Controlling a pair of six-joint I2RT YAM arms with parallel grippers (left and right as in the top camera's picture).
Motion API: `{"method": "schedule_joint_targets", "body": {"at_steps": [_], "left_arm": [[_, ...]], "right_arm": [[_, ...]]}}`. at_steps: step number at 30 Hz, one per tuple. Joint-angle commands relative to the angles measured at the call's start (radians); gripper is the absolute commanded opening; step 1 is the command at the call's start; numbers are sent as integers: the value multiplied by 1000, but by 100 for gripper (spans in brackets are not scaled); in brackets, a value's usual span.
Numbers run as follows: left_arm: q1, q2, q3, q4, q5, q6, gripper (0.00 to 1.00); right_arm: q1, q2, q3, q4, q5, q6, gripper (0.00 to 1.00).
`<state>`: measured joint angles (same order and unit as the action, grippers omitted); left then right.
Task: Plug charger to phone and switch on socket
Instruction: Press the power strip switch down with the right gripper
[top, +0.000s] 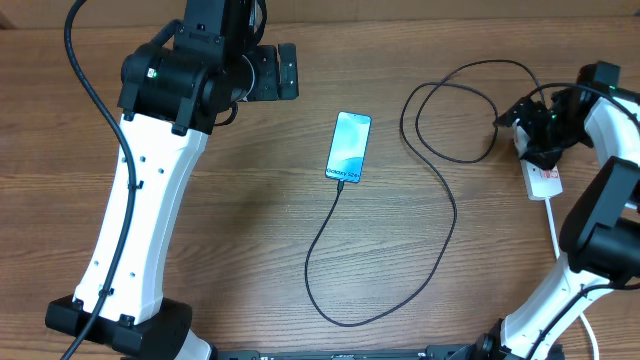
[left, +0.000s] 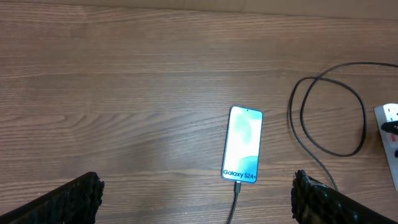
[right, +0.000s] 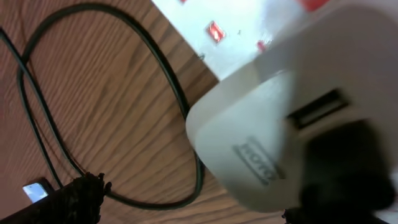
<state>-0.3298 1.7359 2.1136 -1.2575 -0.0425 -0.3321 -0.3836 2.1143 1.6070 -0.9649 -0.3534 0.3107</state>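
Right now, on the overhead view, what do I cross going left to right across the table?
left arm → phone → charger's coiled loop → socket

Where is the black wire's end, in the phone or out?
In. The charger ends right at the bottom edge of the phone, with no gap showing, and the screen glows blue.

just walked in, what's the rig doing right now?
The cable is already plugged into the lit phone. The right pincer, open, sits at the socket right by the white adapter. The left pincer, open, hangs above the table, phone in view. Can't tell if the socket is switched on.
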Motion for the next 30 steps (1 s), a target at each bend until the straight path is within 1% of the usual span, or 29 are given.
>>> {"method": "schedule_joint_targets", "body": {"at_steps": [1,18,24,26,30], "left_arm": [[4,2,-3,1,-17,22,100],[4,2,-3,1,-17,22,100],[4,1,-3,1,-17,22,100],[4,2,-3,1,-16,22,100],[4,2,-3,1,-17,22,100]], "right_arm": [[-6,41,-37,2,39,31,95],[-82,28,-34,13,39,29,96],[-110,-29,-34,22,39,6,97],[-117,-53,-34,21,38,3,100],[-122,-107,-34,21,39,-5,100]]}}
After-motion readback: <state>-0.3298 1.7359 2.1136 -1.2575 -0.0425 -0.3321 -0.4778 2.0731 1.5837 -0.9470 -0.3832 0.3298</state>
